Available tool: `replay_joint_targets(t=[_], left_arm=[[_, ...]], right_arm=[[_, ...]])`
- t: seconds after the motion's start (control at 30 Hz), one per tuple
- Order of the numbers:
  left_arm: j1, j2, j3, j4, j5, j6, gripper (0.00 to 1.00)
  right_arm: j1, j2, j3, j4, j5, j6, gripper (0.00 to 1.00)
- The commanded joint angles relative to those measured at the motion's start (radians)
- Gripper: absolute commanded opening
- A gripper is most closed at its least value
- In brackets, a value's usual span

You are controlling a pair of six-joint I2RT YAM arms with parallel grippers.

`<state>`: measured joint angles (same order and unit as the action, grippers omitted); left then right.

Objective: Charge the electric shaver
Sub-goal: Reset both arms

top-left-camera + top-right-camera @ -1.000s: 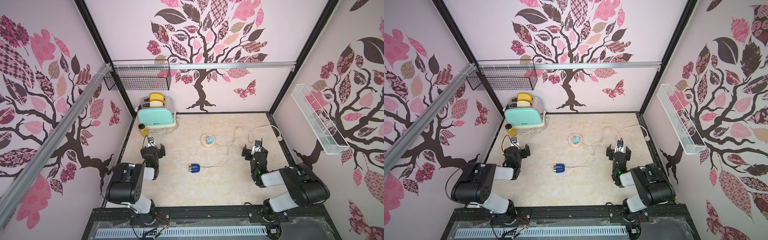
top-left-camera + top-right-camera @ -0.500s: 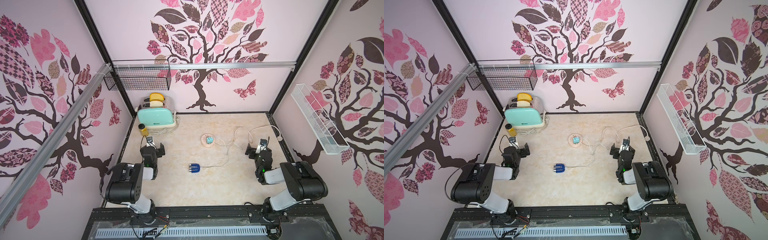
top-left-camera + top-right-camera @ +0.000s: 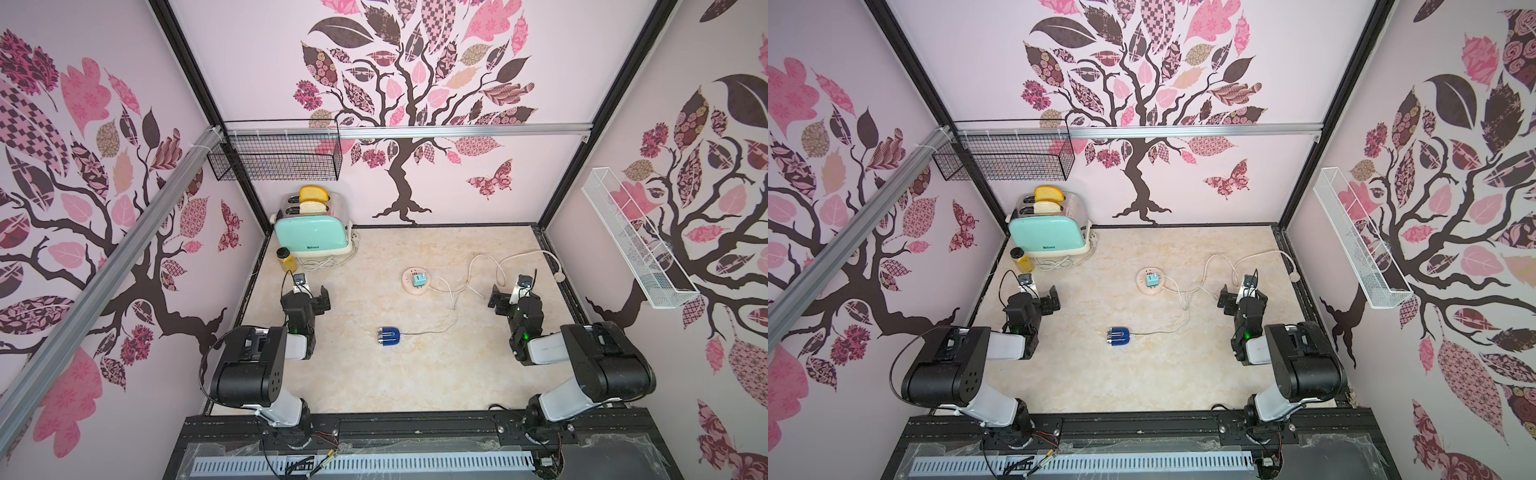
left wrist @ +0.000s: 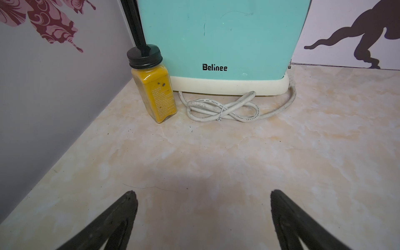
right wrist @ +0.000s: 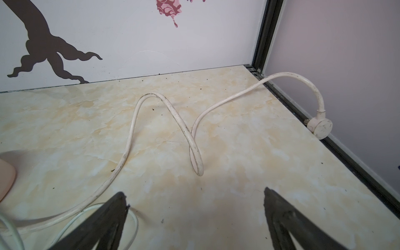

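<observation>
The electric shaver (image 3: 389,336) (image 3: 1119,336), dark blue with a silver head, lies in the middle of the table in both top views. A thin cable (image 3: 432,330) runs from it toward the teal adapter (image 3: 419,279) (image 3: 1153,279), which sits on the round pink socket hub (image 3: 409,289) (image 3: 1144,289). My left gripper (image 3: 311,293) (image 3: 1040,293) (image 4: 203,194) is open and empty, left of the shaver. My right gripper (image 3: 510,294) (image 3: 1237,293) (image 5: 194,194) is open and empty, to the shaver's right, over loose cable.
A mint toaster (image 3: 313,235) (image 4: 218,39) with bread, its coiled cord (image 4: 223,108) and a yellow spice jar (image 3: 286,257) (image 4: 154,91) stand at the back left. The hub's thick white cord (image 5: 173,121) loops to a plug (image 5: 320,127) by the right wall.
The right arm has swung slightly to the right, away from the shaver. The left arm has barely moved. Both grippers stay open.
</observation>
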<state>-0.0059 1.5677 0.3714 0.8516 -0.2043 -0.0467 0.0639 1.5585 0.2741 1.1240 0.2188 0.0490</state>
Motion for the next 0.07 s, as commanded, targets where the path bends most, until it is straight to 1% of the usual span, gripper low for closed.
replay_joint_targets(t=[0.0,0.03], left_arm=[[0.006,-0.007,0.014,0.019,0.006,-0.004,0.98],[0.006,-0.008,0.014,0.019,0.006,-0.004,0.98]], right_arm=[[-0.001,-0.008,0.022,-0.005,-0.004,0.008,0.99],[-0.001,-0.009,0.02,-0.003,-0.004,0.008,0.99]])
